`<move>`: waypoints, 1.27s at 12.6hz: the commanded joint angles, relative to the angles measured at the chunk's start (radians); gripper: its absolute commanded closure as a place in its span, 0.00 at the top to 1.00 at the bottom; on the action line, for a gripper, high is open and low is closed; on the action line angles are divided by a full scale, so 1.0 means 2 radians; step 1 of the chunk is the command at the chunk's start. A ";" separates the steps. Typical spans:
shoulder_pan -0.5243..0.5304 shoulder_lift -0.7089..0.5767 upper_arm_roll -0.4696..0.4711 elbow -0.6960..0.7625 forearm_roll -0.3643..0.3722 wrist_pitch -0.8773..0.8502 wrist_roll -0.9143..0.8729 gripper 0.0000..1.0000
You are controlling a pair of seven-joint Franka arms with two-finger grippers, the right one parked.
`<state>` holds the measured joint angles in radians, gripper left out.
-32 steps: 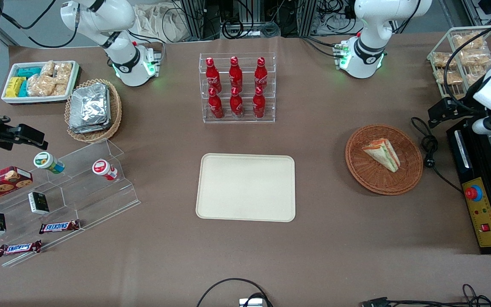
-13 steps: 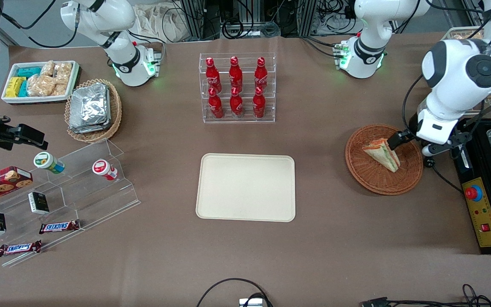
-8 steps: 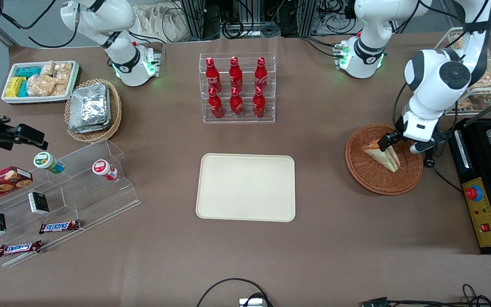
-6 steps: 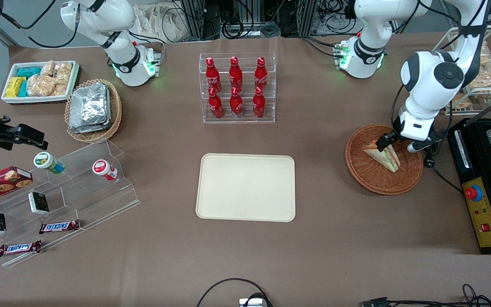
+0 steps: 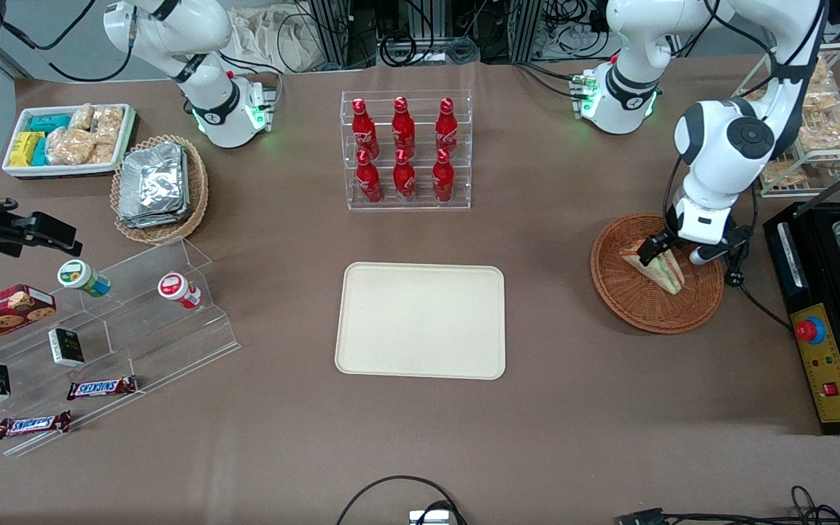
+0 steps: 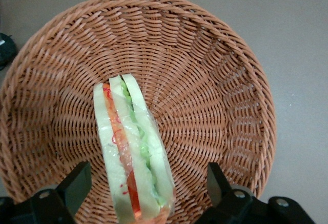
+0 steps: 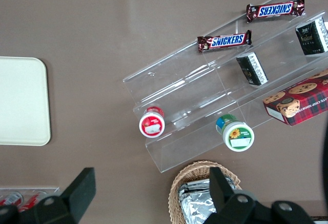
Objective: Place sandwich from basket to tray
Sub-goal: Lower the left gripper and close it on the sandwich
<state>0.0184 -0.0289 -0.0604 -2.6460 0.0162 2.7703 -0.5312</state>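
Left wrist view had the gripper [image 6: 141,196] spread wide open, one finger [image 6: 77,183] on each side of the sandwich [image 6: 134,155], not touching it yet. Looked light, soft and squashy, probably slippery too in its clear wrap, so best pinched gently across the flat bread faces near the thick end. Triangular wedge standing on edge: white bread, orange-red and green filling. Sat in the reddish-brown wicker basket [image 5: 639,310], well apart from the cream tray [image 5: 420,321].
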 commanded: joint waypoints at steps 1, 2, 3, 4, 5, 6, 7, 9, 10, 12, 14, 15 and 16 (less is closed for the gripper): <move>0.005 0.016 0.000 -0.016 0.001 0.044 -0.010 1.00; 0.005 0.020 0.000 -0.018 0.001 0.048 -0.010 1.00; 0.005 0.021 0.000 -0.018 0.001 0.048 -0.010 0.97; 0.005 0.021 0.000 -0.022 0.001 0.048 -0.010 0.91; 0.005 0.021 0.000 -0.025 0.001 0.049 -0.010 0.84; 0.005 0.024 0.000 -0.025 0.001 0.050 -0.010 0.70; 0.005 0.027 0.000 -0.025 0.001 0.051 -0.010 0.52; 0.006 0.031 0.000 -0.024 0.001 0.051 -0.010 0.28; 0.005 0.031 0.000 -0.024 0.002 0.051 -0.006 0.21; 0.005 0.026 0.001 -0.023 0.003 0.045 0.003 0.21; 0.002 0.008 0.000 -0.019 0.003 0.019 0.032 0.21; 0.000 -0.008 -0.002 -0.018 0.003 -0.001 0.054 0.21; -0.002 -0.024 -0.004 -0.013 0.003 -0.023 0.087 0.21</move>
<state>0.0190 0.0079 -0.0587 -2.6681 0.0177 2.7991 -0.4376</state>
